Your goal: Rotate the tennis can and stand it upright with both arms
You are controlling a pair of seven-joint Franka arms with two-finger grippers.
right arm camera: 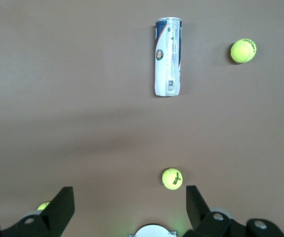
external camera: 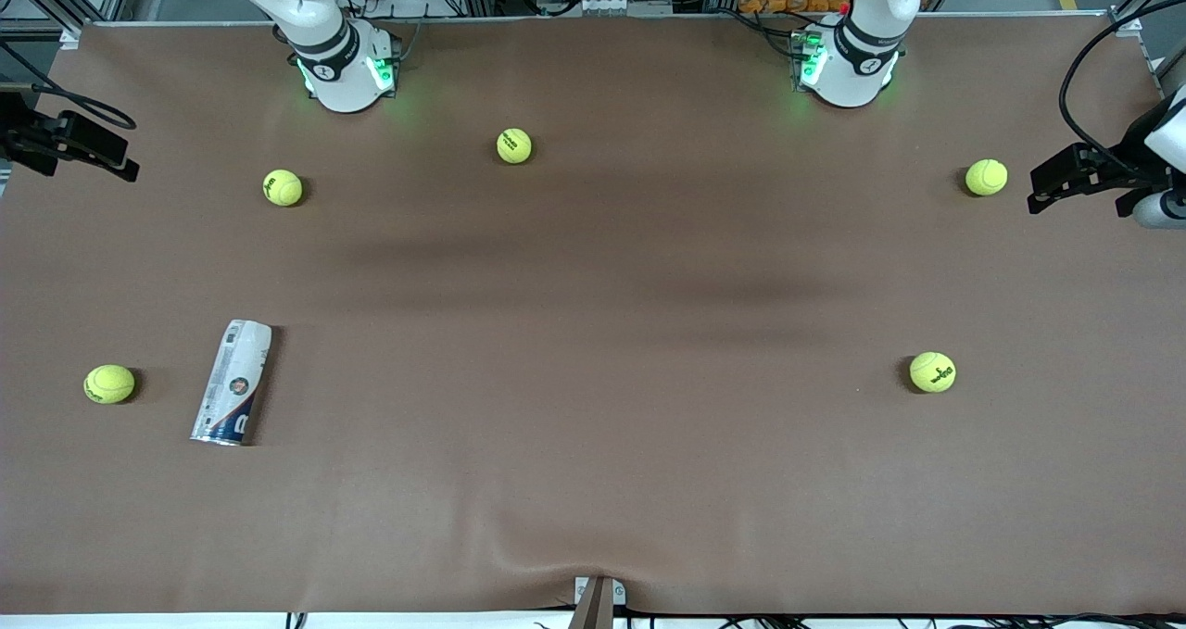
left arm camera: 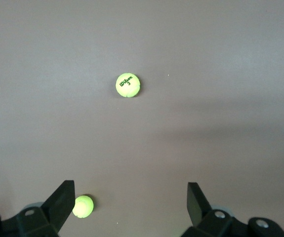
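Note:
The tennis can (external camera: 232,383) lies on its side on the brown table toward the right arm's end, its navy-banded end nearest the front camera. The right wrist view shows the whole can (right arm camera: 168,57), small and well apart from the fingers. My right gripper (external camera: 125,158) (right arm camera: 130,192) hangs high over that end of the table, open and empty. At the left arm's end my left gripper (external camera: 1038,192) (left arm camera: 130,190) hangs just as high, also open and empty. Neither gripper is near the can.
Several yellow-green tennis balls lie scattered. One ball (external camera: 109,383) rests beside the can, another (external camera: 283,187) near the right arm's base (external camera: 343,69), one (external camera: 514,145) between the bases. Two more (external camera: 987,177) (external camera: 932,371) lie at the left arm's end.

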